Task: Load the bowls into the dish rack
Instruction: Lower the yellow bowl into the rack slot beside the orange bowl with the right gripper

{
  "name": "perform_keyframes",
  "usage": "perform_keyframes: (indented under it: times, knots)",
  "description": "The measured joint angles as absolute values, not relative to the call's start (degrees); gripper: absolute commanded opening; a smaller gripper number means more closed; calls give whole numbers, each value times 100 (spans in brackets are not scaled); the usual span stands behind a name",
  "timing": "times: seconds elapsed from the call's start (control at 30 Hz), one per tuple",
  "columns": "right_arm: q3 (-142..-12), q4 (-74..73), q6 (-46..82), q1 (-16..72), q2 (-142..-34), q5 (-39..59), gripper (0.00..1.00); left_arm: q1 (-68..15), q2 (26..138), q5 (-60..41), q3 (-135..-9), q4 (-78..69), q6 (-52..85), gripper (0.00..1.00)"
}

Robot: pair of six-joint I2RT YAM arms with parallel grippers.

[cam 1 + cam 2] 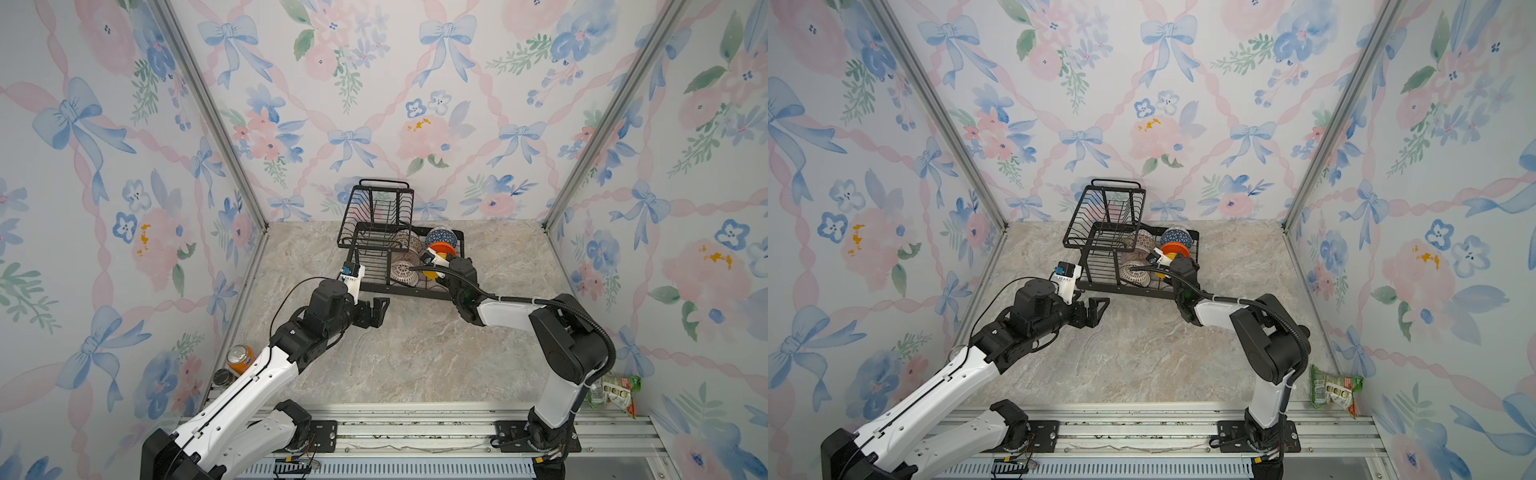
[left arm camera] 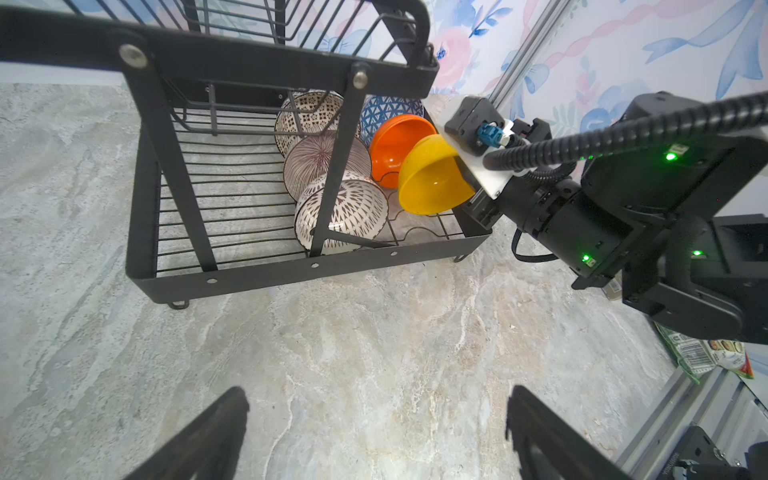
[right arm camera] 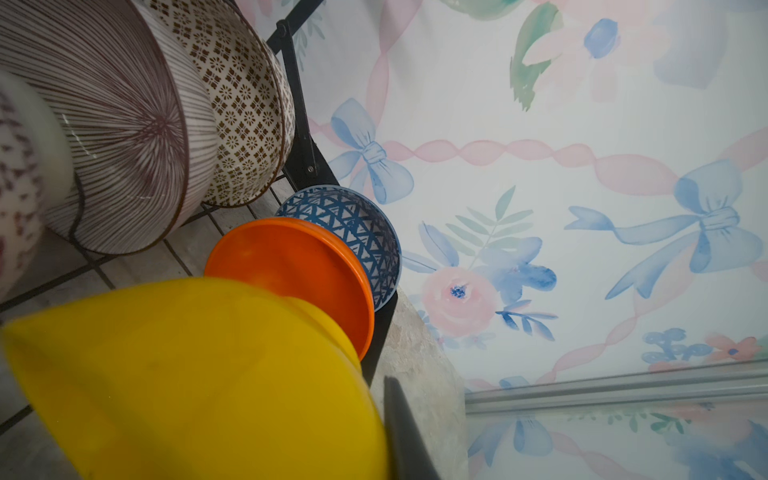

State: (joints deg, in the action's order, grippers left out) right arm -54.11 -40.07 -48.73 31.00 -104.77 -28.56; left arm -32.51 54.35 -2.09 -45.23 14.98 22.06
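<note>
My right claw point(image 3: 380, 399) is pinched almost closed on the rim of the plain yellow round plastic bowl point(image 2: 432, 183). The bowl is tipped on its side over the lower tray of the black metal wire dish rack point(image 2: 266, 270), just beside the plain orange bowl point(image 2: 395, 145). My left claw point(image 2: 376, 395) gapes wide and empty above the marbled stone worktop point(image 2: 374, 324).

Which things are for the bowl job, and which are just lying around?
For the job: dish rack, yellow bowl, orange bowl, blue bowl, lattice bowl, striped bowl, black-and-white bowl.
Just lying about: orange drink can, snack packet.

White arms point(image 1: 249, 390), black joints point(image 1: 328, 309), ribbed black cable point(image 1: 519, 299)
</note>
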Motion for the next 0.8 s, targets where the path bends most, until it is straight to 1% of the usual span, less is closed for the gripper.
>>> perform_keyframes:
  times: [0.37, 0.6, 0.8]
  knots:
    - [-5411, -4748, -5273, 2897, -10890, -2930, 0, -3114, 5330, -248, -4515, 1608, 2202, 98]
    - [-5413, -5019, -5443, 2893, -11253, -2917, 0, -3087, 5330, -270, -4515, 1651, 2191, 98]
    - [-5428, -5260, -5468, 2893, -11360, -2888, 0, -3055, 5330, -292, -4515, 1699, 2161, 98]
